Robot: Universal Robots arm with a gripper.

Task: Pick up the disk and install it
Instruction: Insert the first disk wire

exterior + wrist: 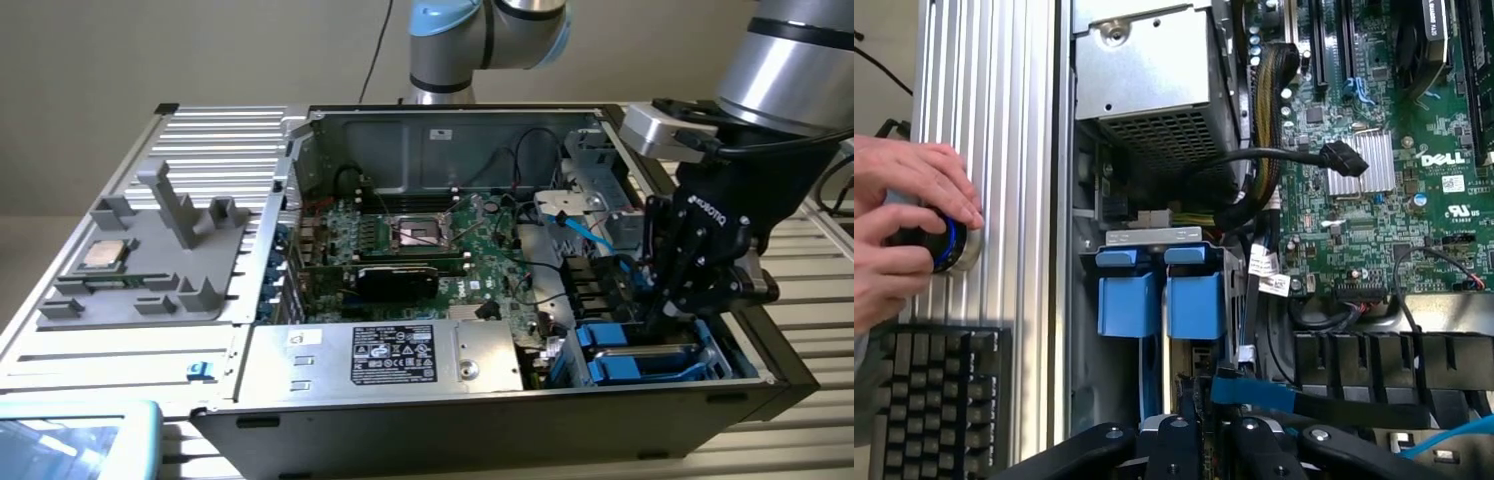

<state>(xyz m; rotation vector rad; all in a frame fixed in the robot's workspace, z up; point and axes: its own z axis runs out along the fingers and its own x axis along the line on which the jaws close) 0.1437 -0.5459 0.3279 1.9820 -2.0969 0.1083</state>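
My black gripper (pixel 663 318) hangs low inside the open computer case, at the exterior view's right, right above the drive bay (pixel 641 362). In the wrist view its fingers (pixel 1166 440) stand close together, and the bright blue end of a black strap shows right at their tips. Just beyond the tips, two blue carrier handles (pixel 1159 300) sit side by side in the bay.
A black cable (pixel 1274 160) and a light blue cable (pixel 587 232) cross the case near the bay. The motherboard (pixel 427 235) fills the middle, and a silver box with a black label (pixel 400 355) sits in front. A grey fixture (pixel 174 250) holds a small chip. A person's hands (pixel 909 225) rest on a knob above a keyboard (pixel 939 400).
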